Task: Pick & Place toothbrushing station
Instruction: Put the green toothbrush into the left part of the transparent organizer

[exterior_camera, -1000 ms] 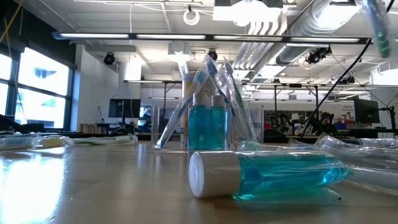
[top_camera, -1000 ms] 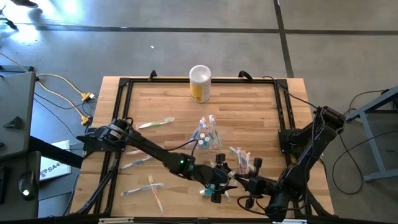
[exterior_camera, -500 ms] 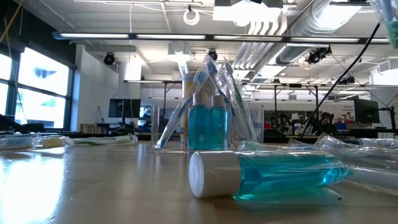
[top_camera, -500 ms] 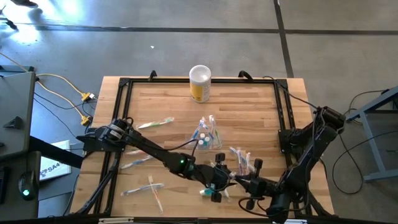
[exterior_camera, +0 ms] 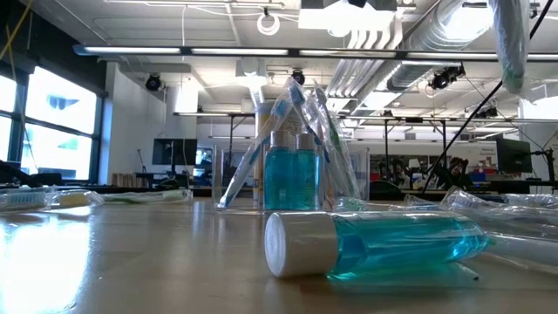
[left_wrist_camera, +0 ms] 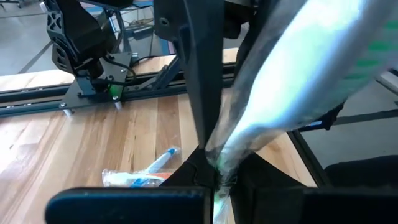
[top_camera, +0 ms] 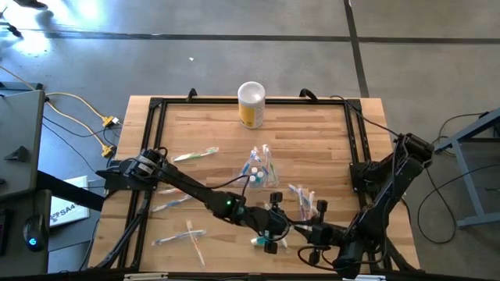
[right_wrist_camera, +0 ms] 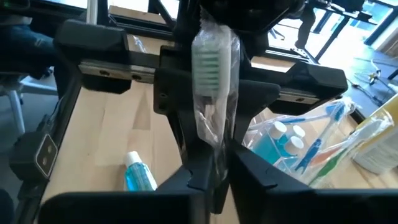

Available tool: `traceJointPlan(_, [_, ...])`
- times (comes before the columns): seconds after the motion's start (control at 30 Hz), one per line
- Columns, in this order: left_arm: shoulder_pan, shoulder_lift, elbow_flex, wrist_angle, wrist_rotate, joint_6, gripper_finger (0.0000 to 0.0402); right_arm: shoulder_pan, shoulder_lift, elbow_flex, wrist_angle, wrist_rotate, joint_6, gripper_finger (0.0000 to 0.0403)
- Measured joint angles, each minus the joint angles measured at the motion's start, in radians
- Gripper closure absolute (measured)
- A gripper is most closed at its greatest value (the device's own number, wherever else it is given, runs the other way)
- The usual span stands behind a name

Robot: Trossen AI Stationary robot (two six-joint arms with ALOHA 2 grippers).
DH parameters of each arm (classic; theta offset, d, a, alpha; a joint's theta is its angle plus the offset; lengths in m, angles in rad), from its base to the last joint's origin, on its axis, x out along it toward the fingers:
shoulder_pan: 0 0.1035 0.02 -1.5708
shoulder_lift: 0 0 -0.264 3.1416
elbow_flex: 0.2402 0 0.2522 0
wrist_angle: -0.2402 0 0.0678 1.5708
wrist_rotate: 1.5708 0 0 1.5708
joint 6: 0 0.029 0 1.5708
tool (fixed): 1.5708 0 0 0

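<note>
Since a second ago the left tool point(top_camera: 275, 228) clamped the wrapped green-bristled toothbrush point(right_wrist_camera: 210, 81) near the desk's front edge; the right tool point(top_camera: 301, 230) is also pinching it, so it could tear the wrapper.

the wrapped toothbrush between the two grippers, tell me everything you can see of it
The wrapped toothbrush has a pale handle and green-and-white bristles, sealed in a crinkled clear plastic sleeve. It is held up off the wooden table, near the front edge. The left gripper is shut on one end of the wrapper; the right gripper pinches the other, bristle head rising past its fingers.
</note>
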Motion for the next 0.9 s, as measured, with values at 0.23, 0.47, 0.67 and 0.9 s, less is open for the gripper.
traceJointPlan(0.23, [-0.003,0.0,0.0,-0.024,0.002,0.0,0.0389,0.025,-0.009,0.0,-0.004,-0.002,-0.031,0.0245])
traceJointPlan(0.47, [-0.028,-0.044,0.0,-0.162,-0.165,0.0,0.0389,0.076,-0.057,0.0,-0.014,0.096,-0.023,0.0187])
traceJointPlan(0.67, [-0.098,-0.157,-0.001,-0.375,-0.293,0.053,0.0385,0.147,-0.105,0.0,-0.023,0.095,-0.022,0.0189])
traceJointPlan(0.9, [-0.173,-0.274,0.002,-0.646,-0.515,-0.038,0.0389,0.214,-0.105,0.0,-0.043,0.153,0.041,0.0189])
